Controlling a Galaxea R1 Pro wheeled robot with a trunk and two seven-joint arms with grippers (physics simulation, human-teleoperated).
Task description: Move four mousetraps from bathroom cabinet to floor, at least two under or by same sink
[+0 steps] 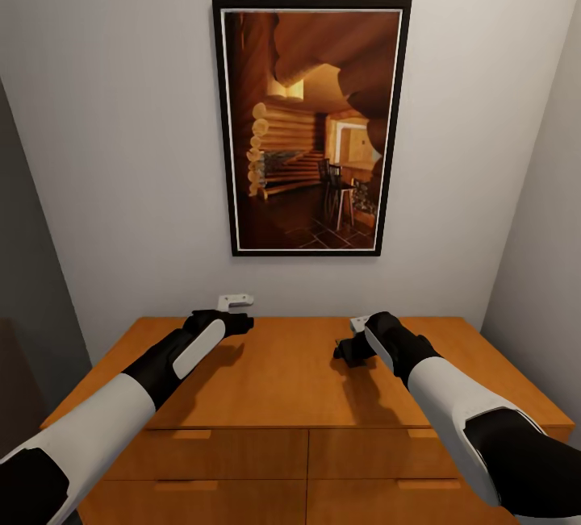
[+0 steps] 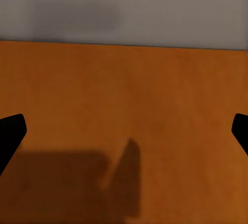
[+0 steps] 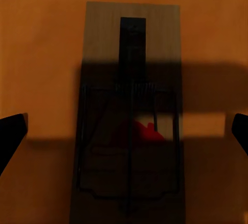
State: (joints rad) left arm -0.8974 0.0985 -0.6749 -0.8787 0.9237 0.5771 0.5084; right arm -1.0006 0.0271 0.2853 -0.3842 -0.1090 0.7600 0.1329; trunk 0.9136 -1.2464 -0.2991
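The orange-brown cabinet [image 1: 282, 384] stands against the wall, with both my arms reaching over its flat top. One mousetrap [image 3: 129, 110], a tan board with dark wire and a red bit, lies flat on that top in the right wrist view. My right gripper [image 3: 124, 131] hangs open straight above it, one black fingertip [image 3: 10, 131] off each long side and not touching it. In the head view the right gripper [image 1: 349, 350] points down and hides the trap. My left gripper [image 1: 240, 313] is open near the back edge, over bare wood [image 2: 124, 110].
A large framed picture [image 1: 311, 126] of a log interior hangs on the grey wall behind the cabinet. Side walls close in at left and right. The drawer fronts with bar handles [image 1: 190, 434] face me below the top.
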